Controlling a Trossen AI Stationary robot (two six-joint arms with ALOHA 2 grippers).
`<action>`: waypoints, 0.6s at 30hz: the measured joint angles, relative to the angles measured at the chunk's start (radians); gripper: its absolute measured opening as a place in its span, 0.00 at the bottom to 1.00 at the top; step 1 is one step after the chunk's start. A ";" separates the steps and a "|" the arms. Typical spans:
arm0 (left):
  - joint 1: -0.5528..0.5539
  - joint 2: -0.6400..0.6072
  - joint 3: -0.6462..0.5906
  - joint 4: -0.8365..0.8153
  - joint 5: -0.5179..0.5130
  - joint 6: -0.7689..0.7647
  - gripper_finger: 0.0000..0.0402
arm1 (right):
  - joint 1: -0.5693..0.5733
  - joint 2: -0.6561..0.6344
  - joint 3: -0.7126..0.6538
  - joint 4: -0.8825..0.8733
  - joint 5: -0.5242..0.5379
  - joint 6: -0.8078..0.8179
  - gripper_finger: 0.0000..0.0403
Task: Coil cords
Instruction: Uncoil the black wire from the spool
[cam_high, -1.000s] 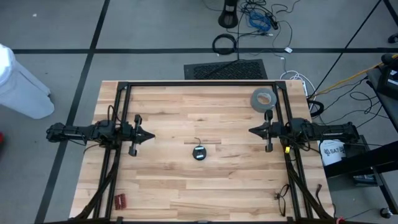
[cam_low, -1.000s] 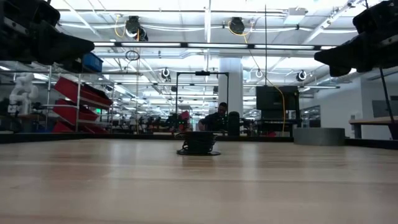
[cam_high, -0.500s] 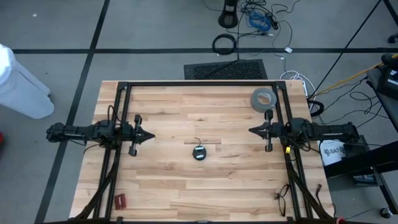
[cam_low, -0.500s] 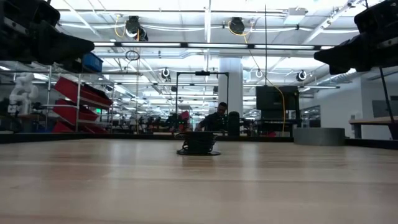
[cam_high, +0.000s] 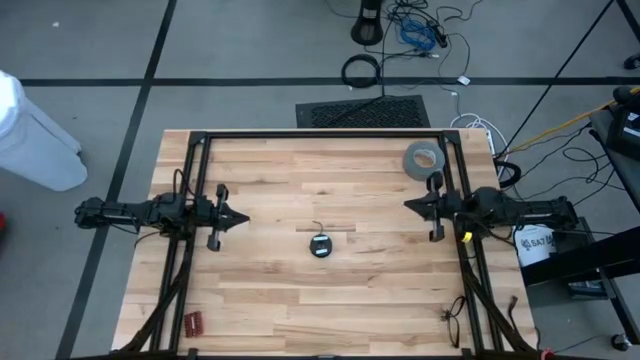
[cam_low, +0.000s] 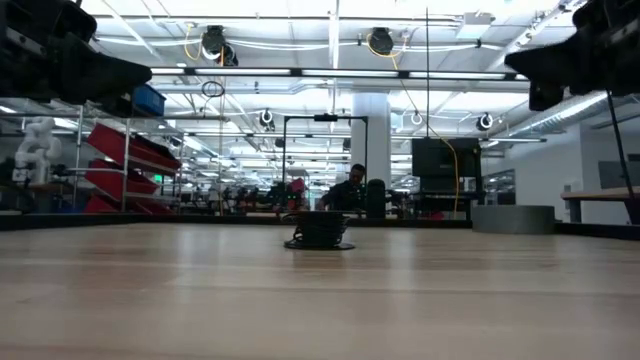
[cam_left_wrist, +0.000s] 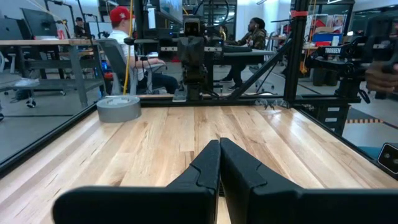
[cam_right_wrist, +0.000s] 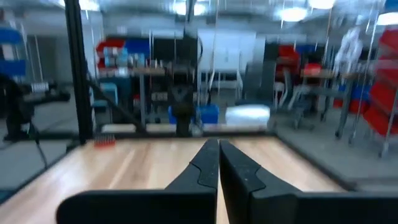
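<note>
The cord (cam_high: 321, 244) lies in a small black coil with a bluish-green spot at the middle of the wooden table. A thin tail (cam_high: 318, 226) runs from the coil toward the far edge. In the low view the coil (cam_low: 320, 230) rests flat on the tabletop. My left gripper (cam_high: 245, 216) is shut and hovers level at the table's left, pointing at the coil from well short of it. My right gripper (cam_high: 407, 207) is shut at the table's right, its fingertips tipped a little upward, also far from the coil. Neither wrist view shows the cord.
A grey tape roll (cam_high: 423, 158) lies at the far right of the table, close to my right arm. A small red object (cam_high: 192, 322) sits at the near left and a small dark item (cam_high: 452, 312) at the near right. Black frame rails (cam_high: 320, 134) border the table.
My right gripper has tipped its fingertips upward and risen a little in the low view, staying shut. The cord and my left gripper have kept still.
</note>
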 joint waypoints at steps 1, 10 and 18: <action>0.000 0.000 0.000 0.000 0.000 0.000 0.05 | 0.000 0.000 0.007 0.018 0.000 -0.011 0.00; 0.000 0.000 0.000 0.000 0.000 0.000 0.05 | 0.000 0.146 0.339 -0.129 0.000 -0.024 0.00; 0.000 0.000 0.000 0.000 0.000 0.000 0.05 | 0.000 0.405 0.631 -0.243 0.000 -0.065 0.00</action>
